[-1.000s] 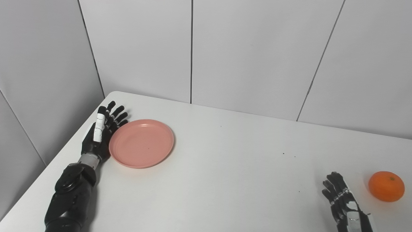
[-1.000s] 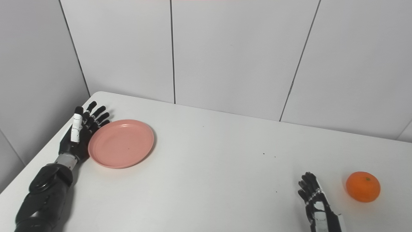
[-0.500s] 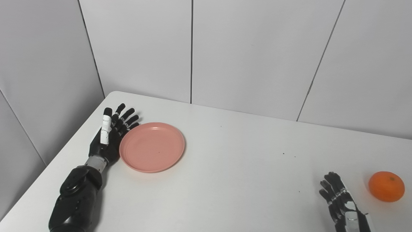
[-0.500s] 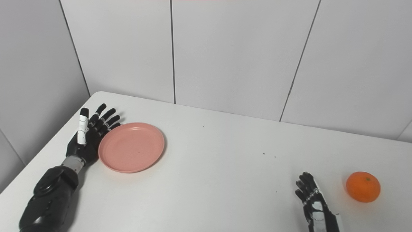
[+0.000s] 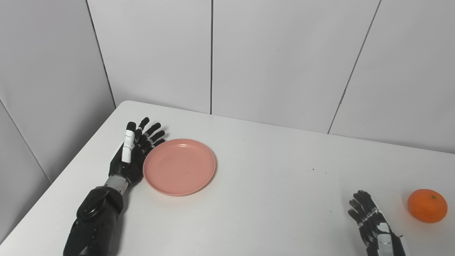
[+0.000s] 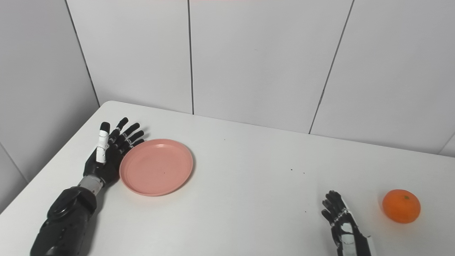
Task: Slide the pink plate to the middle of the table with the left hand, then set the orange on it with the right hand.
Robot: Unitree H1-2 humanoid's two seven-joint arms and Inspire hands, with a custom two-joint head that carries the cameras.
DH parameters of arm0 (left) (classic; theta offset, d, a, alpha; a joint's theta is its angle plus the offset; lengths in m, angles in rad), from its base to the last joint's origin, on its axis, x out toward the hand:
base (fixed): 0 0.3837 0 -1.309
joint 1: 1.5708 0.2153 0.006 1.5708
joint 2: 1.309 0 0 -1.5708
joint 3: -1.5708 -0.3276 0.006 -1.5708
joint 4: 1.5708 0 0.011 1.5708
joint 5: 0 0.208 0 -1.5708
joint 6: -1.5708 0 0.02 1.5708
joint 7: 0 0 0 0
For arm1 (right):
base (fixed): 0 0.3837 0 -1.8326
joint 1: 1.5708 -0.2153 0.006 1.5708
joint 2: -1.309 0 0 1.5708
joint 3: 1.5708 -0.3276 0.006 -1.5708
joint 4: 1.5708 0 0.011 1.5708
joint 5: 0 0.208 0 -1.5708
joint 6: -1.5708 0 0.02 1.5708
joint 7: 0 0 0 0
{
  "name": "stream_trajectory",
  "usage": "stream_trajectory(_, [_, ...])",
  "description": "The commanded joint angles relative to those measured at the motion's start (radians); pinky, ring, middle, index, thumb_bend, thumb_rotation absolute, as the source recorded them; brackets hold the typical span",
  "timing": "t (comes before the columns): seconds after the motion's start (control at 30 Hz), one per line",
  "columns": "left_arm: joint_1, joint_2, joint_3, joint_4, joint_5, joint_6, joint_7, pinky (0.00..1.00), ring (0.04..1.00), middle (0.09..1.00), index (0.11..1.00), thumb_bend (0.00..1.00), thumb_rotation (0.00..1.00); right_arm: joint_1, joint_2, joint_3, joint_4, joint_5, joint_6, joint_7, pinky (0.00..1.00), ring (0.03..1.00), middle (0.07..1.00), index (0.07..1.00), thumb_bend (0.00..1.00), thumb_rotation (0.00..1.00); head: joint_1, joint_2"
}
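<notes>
The pink plate [image 5: 179, 166] lies flat on the white table [image 5: 263, 185], left of the middle. My left hand [image 5: 133, 153] is open, fingers straight, its palm side against the plate's left rim. The orange [image 5: 427, 205] sits near the table's right edge. My right hand [image 5: 373, 224] is open and empty at the bottom right, resting a little to the left of the orange and apart from it. The same scene shows in the right eye view: plate [image 6: 156, 167], left hand [image 6: 106, 153], orange [image 6: 401, 206], right hand [image 6: 343, 224].
Grey wall panels [image 5: 277, 57] stand behind the table's far edge and along its left side. A few small dark specks [image 5: 313, 169] mark the tabletop right of the middle.
My left hand has pushed the pink plate to the right and slightly nearer, staying against its left rim. My right hand has shifted slightly left; the orange has not moved.
</notes>
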Motion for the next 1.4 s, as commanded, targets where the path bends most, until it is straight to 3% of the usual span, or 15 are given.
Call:
stream_trajectory(0.0, [0.023, -0.025, -0.016, -0.006, 0.007, 0.047, 0.016, 0.87, 0.883, 0.913, 1.000, 0.99, 0.84, 0.064, 0.031, 0.019, 0.064, 0.012, 0.018, 0.001, 0.92, 0.917, 0.915, 0.888, 0.83, 0.96, 0.000, 0.001])
stream_trajectory(0.63, [0.034, -0.113, -0.051, -0.036, 0.026, 0.079, 0.090, 0.92, 0.895, 0.898, 1.000, 1.00, 0.84, 0.072, 0.039, 0.036, 0.039, -0.009, 0.026, -0.010, 0.93, 0.919, 0.914, 0.886, 0.81, 0.97, -0.029, 0.019])
stream_trajectory(0.9, [0.042, -0.136, -0.037, -0.113, -0.002, 0.162, 0.142, 0.97, 0.903, 0.910, 1.000, 0.98, 0.86, 0.074, 0.046, 0.048, 0.015, -0.025, 0.046, -0.021, 0.92, 0.910, 0.909, 0.880, 0.84, 0.95, -0.079, 0.058])
stream_trajectory(1.03, [0.053, -0.157, -0.034, -0.175, -0.015, 0.213, 0.168, 0.95, 0.898, 0.901, 1.000, 0.98, 0.86, 0.072, 0.054, 0.053, 0.007, -0.035, 0.058, -0.030, 0.92, 0.908, 0.907, 0.876, 0.85, 0.94, -0.089, 0.068])
stream_trajectory(1.37, [0.068, -0.193, -0.059, -0.256, -0.014, 0.279, 0.191, 0.99, 0.906, 0.917, 1.000, 0.98, 0.86, 0.070, 0.073, 0.059, -0.012, -0.054, 0.083, -0.033, 0.92, 0.910, 0.908, 0.878, 0.86, 0.95, -0.113, 0.089])
